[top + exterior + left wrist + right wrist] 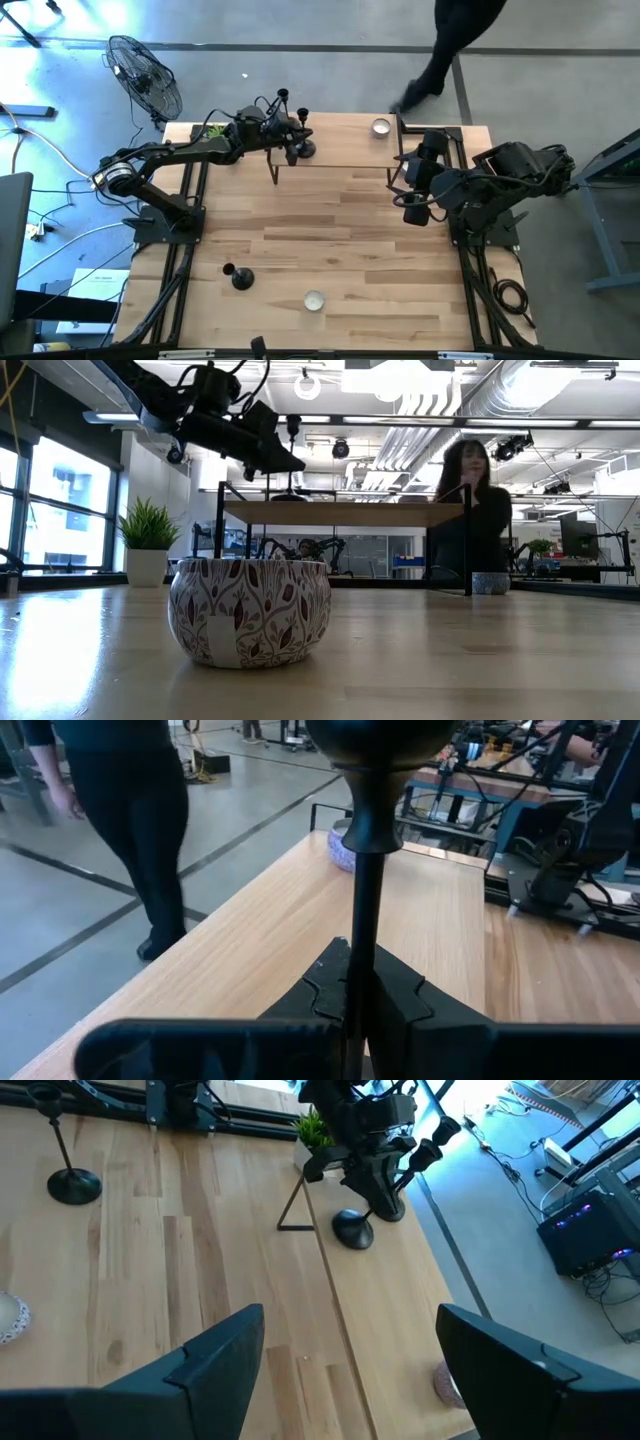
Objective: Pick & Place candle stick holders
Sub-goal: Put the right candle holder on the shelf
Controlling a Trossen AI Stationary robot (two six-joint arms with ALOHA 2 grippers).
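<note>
On the left side of the wooden table (pixel 330 215), near the front edge, a black candle holder (pixel 240 278) stands alone on its round base, and just right of it a small silvery tealight cup (pixel 314 300) sits on the boards; seen level from the table top, that cup (pixel 249 611) shows a leaf pattern round its wall. The left arm reaches across the far left part of the table, and the left gripper (pixel 293 140) has its fingers pressed together on the thin stem of a second candle holder (pixel 365 870), which stands upright between the pads in the left wrist view. From the right wrist camera the holder's round base (pixel 352 1228) shows resting flat on the wood. A small green plant (pixel 316 1130) stands at the far edge just behind that gripper. Farther right along the far edge lies another tealight cup (pixel 381 126), well apart from the held holder. A person (pixel 450 45) in dark clothes stands on the floor beyond that edge. On the right side, the right gripper (pixel 350 1350) hovers over bare boards with its fingers spread wide and nothing between them.
</note>
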